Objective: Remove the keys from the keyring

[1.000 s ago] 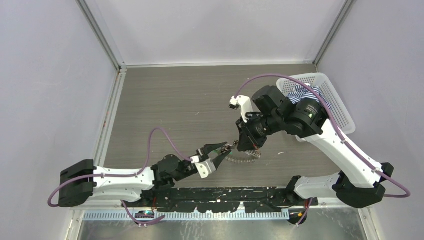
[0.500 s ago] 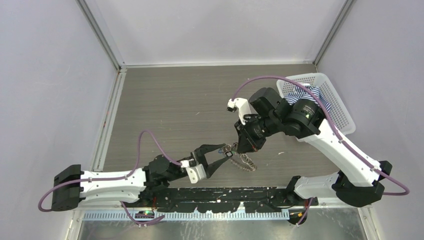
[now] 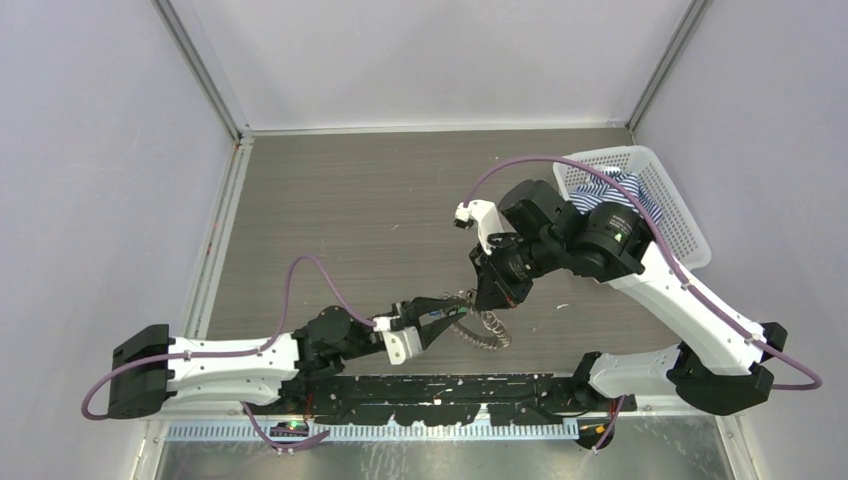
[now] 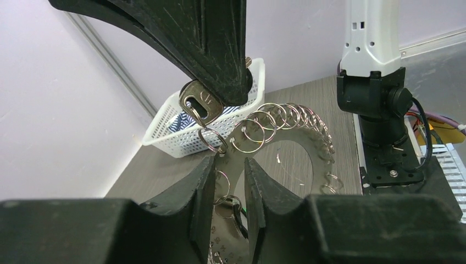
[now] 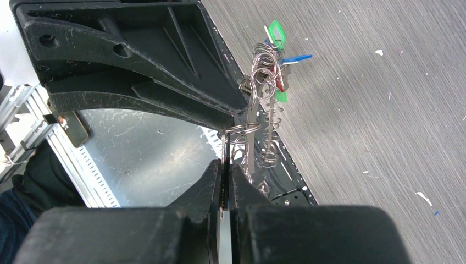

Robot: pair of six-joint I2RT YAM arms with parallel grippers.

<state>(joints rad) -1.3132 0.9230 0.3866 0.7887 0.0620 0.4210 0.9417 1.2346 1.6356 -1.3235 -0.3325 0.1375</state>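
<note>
- Near the middle of the table's (image 3: 350, 210) near edge, between the 2 grippers: the keyring (image 3: 486, 332), a flat silvery disc with a wide hole, tilted up on edge.
- Contact with the table at its lowest part: impossible to tell.
- All round its rim: a row of small split rings (image 4: 286, 115), overlapping like a coil.
- Reaching in from the far right: the right gripper (image 5: 226, 166), fingers squeezed together on 1 thin metal key (image 4: 199, 104), seen edge-on from the right wrist.
- Poking out past those fingertips: the head of the metal key with its slotted hole, hooked through 1 split ring on the keyring's rim.
- Coming in low from the near left: the left gripper (image 4: 229, 163), its 2 fingers a narrow gap apart, astride the rim just under the clamped key.
- Left pads pressing on the metal or merely flanking it: impossible to tell.
- On the stretch of rim by the left fingertips: the other keys (image 5: 276, 34), bunched together, 2 with green heads, 1 blue, 1 red.
- Left and right fingertips just beside each other at the split rings.
- In the table's far right corner, well apart from all this: a white mesh basket (image 3: 680, 215) with a blue-and-white striped cloth (image 3: 605, 188) inside.
</note>
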